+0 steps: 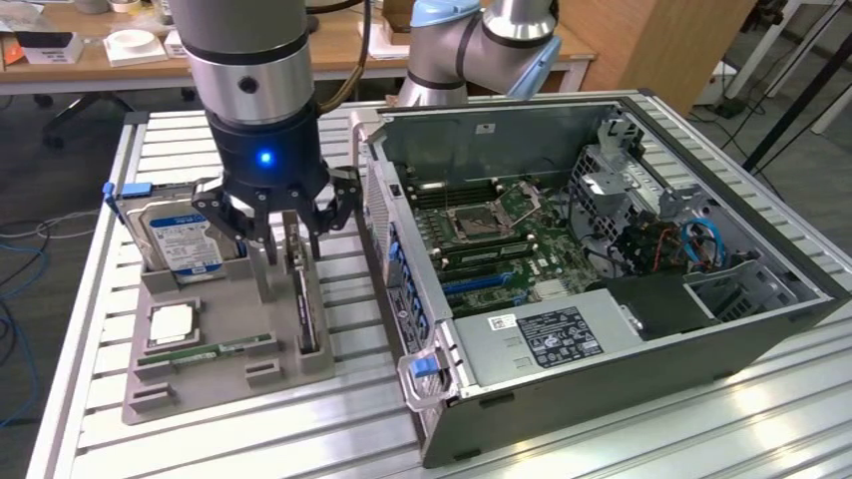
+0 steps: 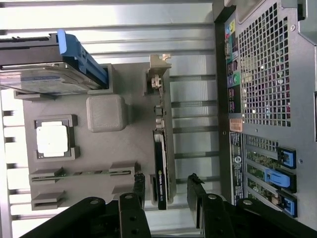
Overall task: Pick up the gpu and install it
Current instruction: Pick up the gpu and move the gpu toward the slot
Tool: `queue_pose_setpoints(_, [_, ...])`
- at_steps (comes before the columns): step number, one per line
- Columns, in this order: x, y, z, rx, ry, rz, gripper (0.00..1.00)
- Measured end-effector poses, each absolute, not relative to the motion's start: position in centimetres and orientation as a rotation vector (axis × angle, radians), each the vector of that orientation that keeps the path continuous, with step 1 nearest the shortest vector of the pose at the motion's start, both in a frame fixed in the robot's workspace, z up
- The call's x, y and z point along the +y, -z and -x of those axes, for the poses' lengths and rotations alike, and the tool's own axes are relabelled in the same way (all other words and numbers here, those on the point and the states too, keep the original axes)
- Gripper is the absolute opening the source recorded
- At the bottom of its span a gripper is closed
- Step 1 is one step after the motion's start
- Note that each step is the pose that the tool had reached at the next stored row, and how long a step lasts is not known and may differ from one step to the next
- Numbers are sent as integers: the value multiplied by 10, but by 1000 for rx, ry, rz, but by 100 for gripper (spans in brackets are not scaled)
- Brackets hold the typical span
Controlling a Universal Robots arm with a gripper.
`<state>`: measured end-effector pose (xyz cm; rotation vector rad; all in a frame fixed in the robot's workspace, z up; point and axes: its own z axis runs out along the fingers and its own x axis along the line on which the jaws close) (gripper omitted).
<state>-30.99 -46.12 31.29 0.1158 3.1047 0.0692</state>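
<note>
Labels on gpu (image 2: 161,171), hard drive (image 1: 180,239), power supply (image 1: 560,334) — only the gpu's legible.

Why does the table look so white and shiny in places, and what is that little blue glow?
Exterior view: room light glares off the ribbed silver metal table, whitening its slats at that view's right; the glow is a small blue light on the black end effector. Wrist view: the table glares white too, while the end effector sits in shade.
</note>
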Motion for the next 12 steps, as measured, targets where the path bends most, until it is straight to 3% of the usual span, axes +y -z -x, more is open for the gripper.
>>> queue_pose_setpoints(12, [-461, -306, 310, 3105, -69, -116, 47])
